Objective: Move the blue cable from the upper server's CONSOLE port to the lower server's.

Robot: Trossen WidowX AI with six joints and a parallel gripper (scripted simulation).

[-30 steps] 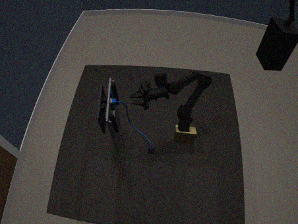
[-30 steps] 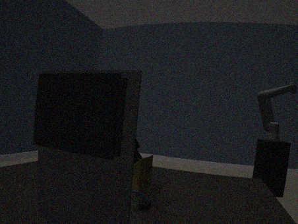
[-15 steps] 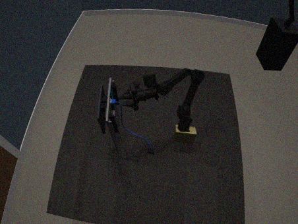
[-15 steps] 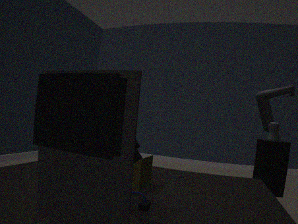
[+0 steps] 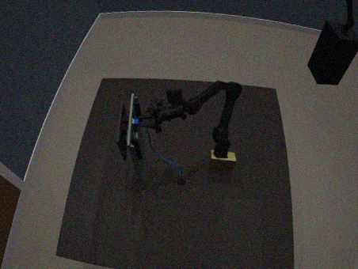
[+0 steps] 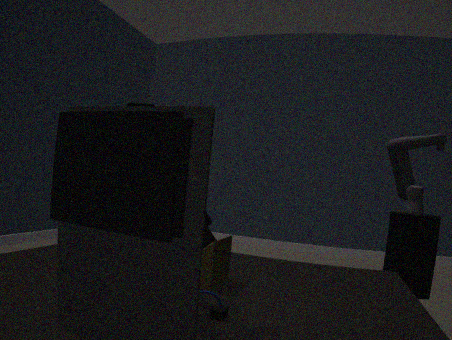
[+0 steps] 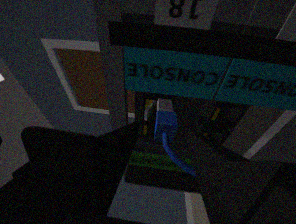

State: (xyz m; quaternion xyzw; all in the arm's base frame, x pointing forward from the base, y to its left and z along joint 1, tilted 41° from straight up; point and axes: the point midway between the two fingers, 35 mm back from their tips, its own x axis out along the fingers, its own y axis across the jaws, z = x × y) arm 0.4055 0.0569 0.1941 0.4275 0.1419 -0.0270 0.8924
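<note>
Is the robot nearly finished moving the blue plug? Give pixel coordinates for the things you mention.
No, it looks near the start. The claw (image 5: 147,123) has its open fingers close to the blue plug (image 5: 135,121) (image 7: 165,125), which sits at a CONSOLE port. Squeezing, pulling, plugging in lower and letting go are left.

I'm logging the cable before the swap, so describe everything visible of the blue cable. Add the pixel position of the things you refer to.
The blue cable (image 5: 164,157) (image 6: 212,294) (image 7: 172,156) is thin, smooth-looking and bent in a loose curve. One end carries a boxy blue plug (image 5: 135,121) (image 7: 165,123) with a paler front, seated in a port below a CONSOLE label. The other end meets a small dark block (image 5: 181,181) (image 6: 219,313). The open gripper's fingers do not visibly grip the plug.
</note>
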